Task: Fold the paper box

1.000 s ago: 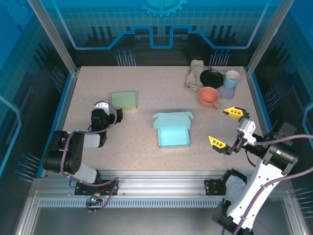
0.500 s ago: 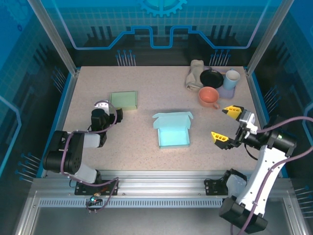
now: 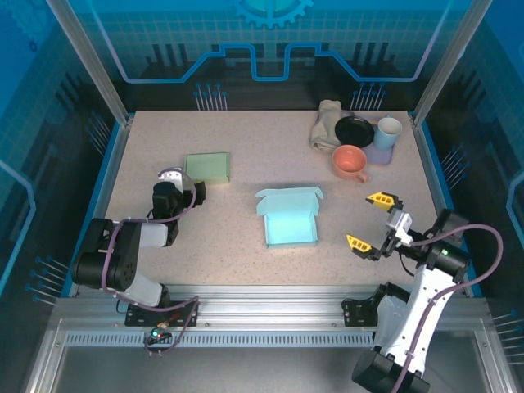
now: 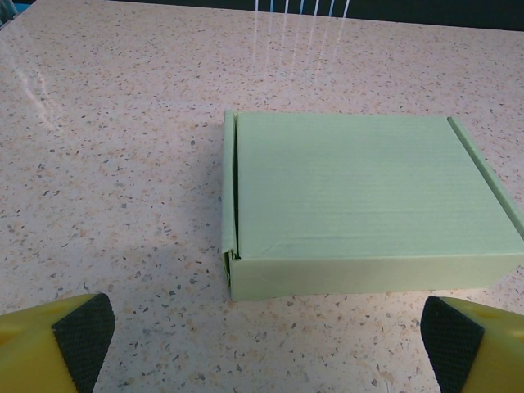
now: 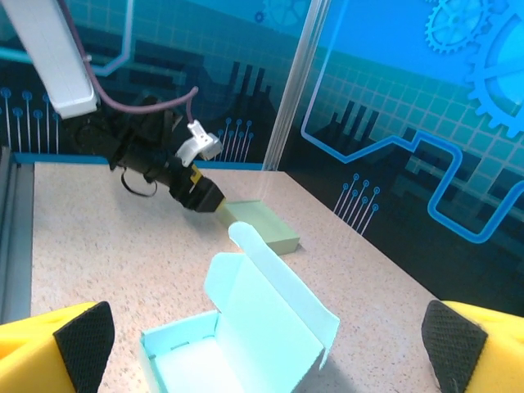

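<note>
Blue paper box (image 3: 288,223) sits in the middle of the table (image 3: 246,139). Tray is formed and the lid flap stands up at the far edge, so closing the lid looks like what's left. Right jaws are wide open and empty, near the box's right side, probably lining up. Left jaws are wide open and empty, facing the closed green box (image 4: 360,205).

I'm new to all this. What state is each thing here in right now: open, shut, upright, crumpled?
Light blue paper box: open, lid flap standing up.
Pale green paper box: closed, lying flat.
Left gripper: open, empty.
Right gripper: open, empty.
Coral ceramic mug: upright.
Pale blue cup: upright.
Beige cloth: crumpled.
</note>
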`<action>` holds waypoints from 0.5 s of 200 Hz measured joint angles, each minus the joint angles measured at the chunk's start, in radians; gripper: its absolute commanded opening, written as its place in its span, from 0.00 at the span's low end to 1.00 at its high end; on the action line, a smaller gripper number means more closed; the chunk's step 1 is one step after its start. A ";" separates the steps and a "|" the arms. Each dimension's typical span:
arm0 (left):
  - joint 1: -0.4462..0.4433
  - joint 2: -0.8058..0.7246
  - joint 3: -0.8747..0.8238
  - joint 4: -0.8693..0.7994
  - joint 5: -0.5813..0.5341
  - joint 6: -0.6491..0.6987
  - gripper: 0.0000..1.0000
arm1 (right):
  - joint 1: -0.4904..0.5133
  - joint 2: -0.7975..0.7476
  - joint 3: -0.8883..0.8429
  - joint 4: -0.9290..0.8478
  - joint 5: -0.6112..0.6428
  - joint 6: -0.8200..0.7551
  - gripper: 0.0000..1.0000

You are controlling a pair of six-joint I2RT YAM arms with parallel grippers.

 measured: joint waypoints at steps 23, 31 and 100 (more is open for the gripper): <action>0.000 0.000 0.000 0.000 0.003 0.000 0.99 | 0.000 0.008 -0.058 0.082 0.000 0.049 1.00; 0.000 0.000 0.000 0.000 0.003 0.000 0.99 | 0.000 0.034 -0.082 0.104 0.000 0.073 1.00; 0.000 0.000 0.000 0.000 0.003 0.000 0.99 | 0.035 0.163 -0.015 -0.342 0.000 -0.256 1.00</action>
